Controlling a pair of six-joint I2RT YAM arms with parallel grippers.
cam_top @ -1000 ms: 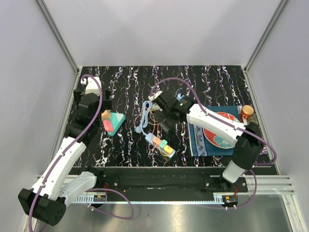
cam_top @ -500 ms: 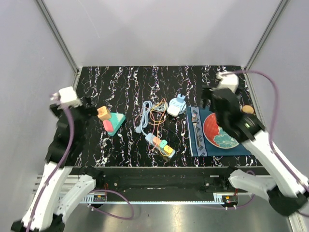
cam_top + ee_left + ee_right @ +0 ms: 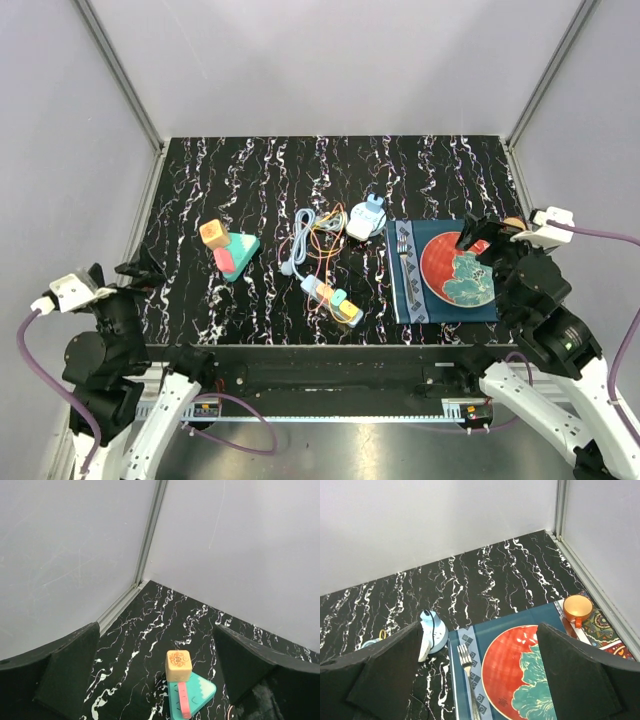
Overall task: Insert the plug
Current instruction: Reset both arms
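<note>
A pastel power strip (image 3: pixel 333 298) with colourful sockets lies near the table's front middle, its blue cable (image 3: pixel 303 238) coiled behind it. A light blue plug unit (image 3: pixel 367 218) lies beside the placemat; it also shows in the right wrist view (image 3: pixel 431 636). My left gripper (image 3: pixel 140 275) is open and empty at the near left, far from both. In its own view (image 3: pixel 155 626) it looks over the toy blocks. My right gripper (image 3: pixel 487 240) is open and empty above the plate, to the right of the plug unit; it is also open in its own view (image 3: pixel 479 624).
A tan cube (image 3: pixel 178 665) rests on a teal triangle block (image 3: pixel 196 696) at the left. A blue placemat (image 3: pixel 500 625) holds a red plate (image 3: pixel 520 670) and a fork (image 3: pixel 465 660). An orange cup (image 3: pixel 577 609) stands by the right wall.
Both arms have pulled back from the table middle to the near corners. The right gripper has left the cable area, and the blue plug unit now lies beside the placemat.
</note>
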